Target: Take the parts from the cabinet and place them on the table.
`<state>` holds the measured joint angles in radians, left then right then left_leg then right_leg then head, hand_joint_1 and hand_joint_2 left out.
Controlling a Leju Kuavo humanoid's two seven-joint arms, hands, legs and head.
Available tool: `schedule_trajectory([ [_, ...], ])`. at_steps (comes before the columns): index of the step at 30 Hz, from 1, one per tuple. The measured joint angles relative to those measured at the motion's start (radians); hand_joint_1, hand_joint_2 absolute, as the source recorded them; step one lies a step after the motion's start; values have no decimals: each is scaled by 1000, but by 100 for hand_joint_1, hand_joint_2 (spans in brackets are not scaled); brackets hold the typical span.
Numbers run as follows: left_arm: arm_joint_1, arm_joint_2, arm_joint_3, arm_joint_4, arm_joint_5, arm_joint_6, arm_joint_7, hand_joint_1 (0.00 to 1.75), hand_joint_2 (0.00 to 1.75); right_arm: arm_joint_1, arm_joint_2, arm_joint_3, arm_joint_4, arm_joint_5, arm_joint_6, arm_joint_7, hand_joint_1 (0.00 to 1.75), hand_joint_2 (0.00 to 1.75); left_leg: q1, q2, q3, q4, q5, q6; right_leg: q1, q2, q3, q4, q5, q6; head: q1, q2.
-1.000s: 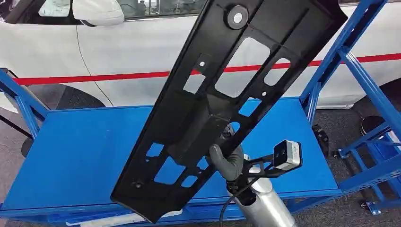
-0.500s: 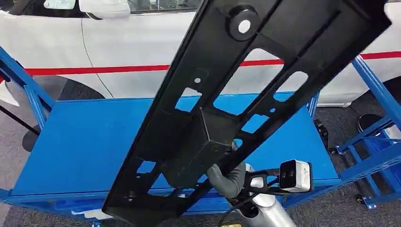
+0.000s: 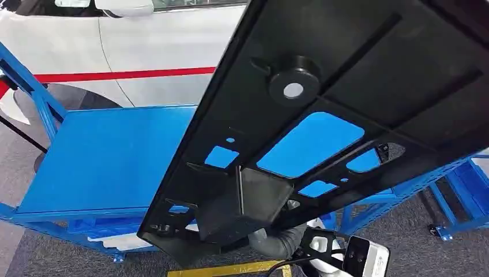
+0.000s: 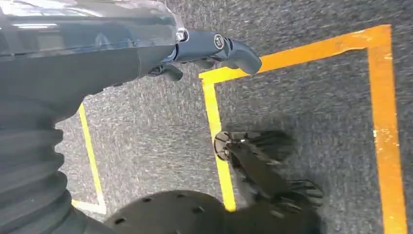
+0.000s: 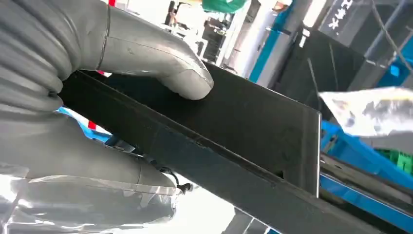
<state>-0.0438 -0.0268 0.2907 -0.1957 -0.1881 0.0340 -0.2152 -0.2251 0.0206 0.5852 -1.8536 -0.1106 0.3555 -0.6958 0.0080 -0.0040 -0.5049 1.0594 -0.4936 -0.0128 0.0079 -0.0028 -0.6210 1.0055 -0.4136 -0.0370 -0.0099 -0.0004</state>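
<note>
Your right hand [image 3: 281, 241] grips the long black panel [image 3: 323, 115] near its lower end — thumb [image 5: 160, 68] pressed flat on its face. The panel slants from 7 to 1 o'clock above the blue table [image 3: 109, 158]. Your left hand [image 4: 214, 48] hangs over the floor, fingers open, holding nothing.

This is an industrial workshop or car-assembly floor. A white car body with a red stripe [image 3: 144, 55] stands just behind a flat blue metal cart table [image 3: 109, 158] framed in blue steel tubing. More blue metal racking [image 3: 461, 190] stands to the side. The floor is grey, coarse carpet [image 4: 302, 97] marked with yellow taped lines [image 4: 384, 122], the kind that bound work zones. A long black stamped panel with cut-out openings [image 3: 323, 115] looks like a vehicle part.
</note>
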Motion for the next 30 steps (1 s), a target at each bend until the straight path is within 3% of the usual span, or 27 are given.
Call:
schedule_trajectory([
  [1,-4,3,0,0,0,2,3,0,175,0,0,0,-3,0,9,0,175,175,-5,2,52,-84,-29,11,6,0,-6,2,7,6,0,0],
  [2,-5,2,0,0,0,4,4,0,175,2,-1,0,-3,-1,23,-1,175,175,-7,2,47,-84,-24,8,0,-3,-5,-2,16,13,0,0],
  [4,-3,2,0,0,2,6,5,0,175,6,-3,0,-2,-3,44,-2,175,175,-15,1,37,-89,-14,18,-6,-4,-7,-4,30,25,0,0],
  [5,-1,2,1,0,3,7,6,0,175,9,-6,0,-2,-3,52,-2,175,175,-8,2,35,-100,2,26,-2,-3,-9,-8,36,32,0,0],
  [6,-2,2,2,1,8,9,6,0,175,14,-8,0,-1,-4,58,-2,175,175,-4,10,29,-107,17,31,-6,0,-17,8,6,38,0,0],
  [7,-1,2,3,1,10,11,6,0,175,17,-11,0,0,-5,65,-2,175,175,-4,11,14,-107,27,40,-7,1,-32,50,-55,42,0,0],
  [9,0,0,7,1,13,14,6,0,175,25,-15,0,5,-5,90,-2,175,175,-5,11,-13,-104,50,42,-14,2,-73,192,-168,51,0,0],
  [10,1,-1,8,1,15,15,6,0,175,29,-17,0,8,-5,97,-2,175,175,-5,11,-30,-102,60,41,-16,1,-87,259,-193,56,0,0],
  [11,2,-1,9,1,15,16,6,0,175,32,-19,0,11,-5,103,-2,175,175,-4,12,-47,-98,69,39,-19,1,-89,297,-188,60,0,0],
  [12,3,-2,9,1,15,16,6,0,175,34,-20,-1,14,-5,105,-2,175,175,-3,12,-65,-91,78,36,-23,1,-70,294,-157,64,0,0],
  [14,3,-4,9,1,15,16,6,0,175,35,-23,-2,20,-6,111,-2,175,175,1,12,-100,-73,90,28,-31,1,22,180,-85,68,0,0],
  [15,3,-5,9,1,15,16,5,0,175,36,-24,-3,20,-7,114,-2,175,175,2,12,-115,-61,95,22,-33,1,91,86,-80,69,0,0],
  [16,5,-5,10,1,15,16,4,0,175,36,-24,-3,20,-9,120,-2,175,175,0,11,-128,-52,99,16,-28,2,135,12,-118,66,0,0],
  [17,5,-5,10,1,15,16,2,0,175,41,-25,-5,21,-10,126,-3,175,175,1,11,-131,-48,105,9,-20,7,138,0,-121,51,-3,0],
  [19,7,-5,11,1,18,16,-1,0,175,48,-29,-8,22,-12,134,-3,175,175,3,11,-132,-53,122,-5,-15,9,125,3,-113,40,-1,0],
  [20,10,-5,13,1,18,16,-1,0,175,50,-31,-10,24,-16,142,-3,175,175,4,9,-134,-56,132,-14,-19,7,119,-3,-102,27,-1,0],
  [21,11,-4,16,1,19,16,-4,0,175,50,-32,-13,28,-19,148,-4,175,175,10,8,-140,-48,115,-18,-24,1,113,-7,-88,17,-1,0],
  [22,11,-5,16,1,20,15,-7,0,175,50,-32,-14,30,-21,153,-4,175,175,10,8,-155,-18,63,-21,-24,1,100,-7,-78,9,-2,0],
  [24,12,-5,18,1,21,15,-9,0,175,51,-32,-19,35,-23,164,-4,175,175,12,8,-193,118,-56,-26,-21,0,74,-7,-57,1,-1,0],
  [25,12,-5,19,1,21,15,-10,0,175,52,-32,-22,38,-23,166,-4,175,175,11,8,-208,195,-94,-29,-19,0,59,-6,-45,1,-1,0],
  [26,12,-5,22,1,21,16,-11,0,175,52,-32,-25,41,-23,168,-4,175,175,11,8,-212,246,-100,-31,-18,-1,44,-5,-35,2,-2,0],
  [27,12,-5,26,1,21,16,-13,0,175,52,-32,-29,45,-23,171,-4,175,175,11,8,-198,258,-77,-30,-17,-1,29,-4,-23,3,-2,0],
  [28,12,-5,29,1,21,16,-15,0,175,52,-32,-31,46,-23,172,-4,175,175,11,8,-164,228,-37,-28,-17,-1,14,-3,-13,5,-2,0],
  [29,12,-5,31,1,21,16,-16,0,175,52,-32,-33,47,-24,172,-4,175,175,11,8,-116,166,-1,-24,-16,-1,2,-3,-3,8,-2,0],
  [30,11,-5,32,1,19,16,-16,0,175,51,-32,-35,47,-25,172,-4,175,175,11,8,-54,82,17,-18,-15,0,-8,-3,7,11,-2,0],
])
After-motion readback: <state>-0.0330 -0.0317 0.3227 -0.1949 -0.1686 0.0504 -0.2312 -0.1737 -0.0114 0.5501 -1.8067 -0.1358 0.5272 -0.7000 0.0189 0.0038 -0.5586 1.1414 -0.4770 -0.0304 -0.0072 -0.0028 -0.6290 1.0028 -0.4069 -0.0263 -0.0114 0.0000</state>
